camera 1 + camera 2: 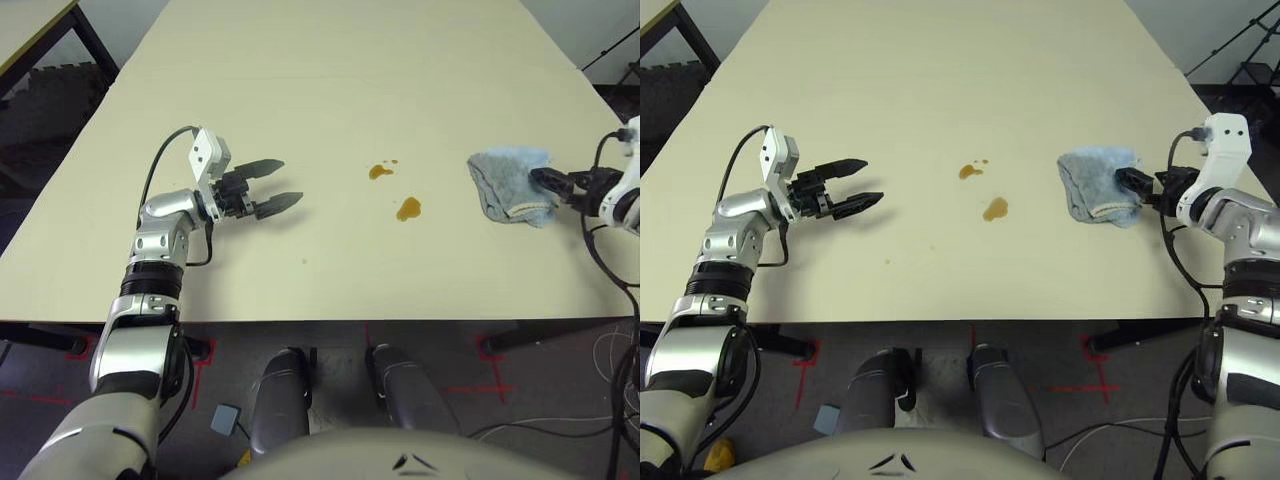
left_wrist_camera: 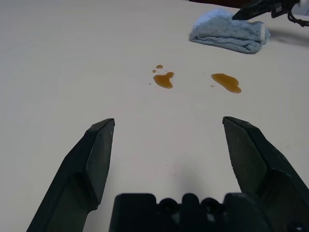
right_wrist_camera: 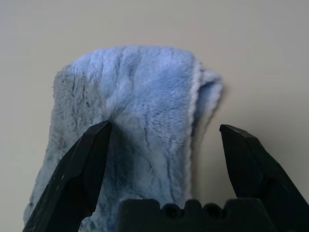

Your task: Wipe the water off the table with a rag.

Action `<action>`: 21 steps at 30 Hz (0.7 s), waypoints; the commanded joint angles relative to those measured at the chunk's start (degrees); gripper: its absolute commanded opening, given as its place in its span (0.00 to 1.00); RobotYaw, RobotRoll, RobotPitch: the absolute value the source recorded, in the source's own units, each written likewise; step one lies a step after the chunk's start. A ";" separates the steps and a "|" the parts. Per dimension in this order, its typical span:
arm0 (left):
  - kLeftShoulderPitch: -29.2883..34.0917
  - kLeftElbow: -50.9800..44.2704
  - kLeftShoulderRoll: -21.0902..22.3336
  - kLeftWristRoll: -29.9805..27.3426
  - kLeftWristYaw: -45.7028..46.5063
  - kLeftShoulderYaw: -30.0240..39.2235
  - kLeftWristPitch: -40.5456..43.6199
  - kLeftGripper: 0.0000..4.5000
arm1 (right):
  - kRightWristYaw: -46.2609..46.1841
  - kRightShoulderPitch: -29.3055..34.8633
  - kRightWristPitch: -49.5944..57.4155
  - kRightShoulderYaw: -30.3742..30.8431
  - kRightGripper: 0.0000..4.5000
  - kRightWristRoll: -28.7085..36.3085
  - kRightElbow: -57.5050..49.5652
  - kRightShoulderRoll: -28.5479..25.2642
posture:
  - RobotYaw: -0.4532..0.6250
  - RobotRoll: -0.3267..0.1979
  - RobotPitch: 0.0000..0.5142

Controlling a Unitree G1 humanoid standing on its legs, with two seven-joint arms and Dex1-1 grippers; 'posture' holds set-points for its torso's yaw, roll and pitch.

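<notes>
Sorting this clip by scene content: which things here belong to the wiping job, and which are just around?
Part of the job:
- rag, folded, by the open right end effector
- water, amber blotches on the table

Just around:
- left end effector, open, idle above the tabletop
- yellow-edged table, far left corner
- red floor tape

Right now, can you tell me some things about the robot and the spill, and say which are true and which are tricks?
1. The rag lies folded on the table. True.
2. The left gripper holds the rag. False: it is open, holding nothing.
3. The water is between the left gripper and the rag. True.
4. The right gripper is shut tight. False: its fingers are spread at the rag.
5. The rag covers the water. False: they lie apart.
</notes>
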 commanded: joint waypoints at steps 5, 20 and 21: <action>-0.43 -0.91 0.08 -0.71 0.95 0.66 1.63 1.00 | 0.46 -2.37 -3.00 1.79 0.99 -2.23 6.33 2.88 | 0.21 0.62 0.24; -0.26 -1.40 0.46 -0.55 1.12 0.77 1.80 1.00 | 3.81 -1.59 -0.98 5.65 0.79 -4.72 7.20 6.30 | 0.22 0.62 0.25; -0.30 -1.35 0.46 -0.52 1.15 0.76 1.80 1.00 | 4.05 -1.55 -1.05 5.84 0.70 -4.78 7.15 6.29 | 0.22 0.62 0.25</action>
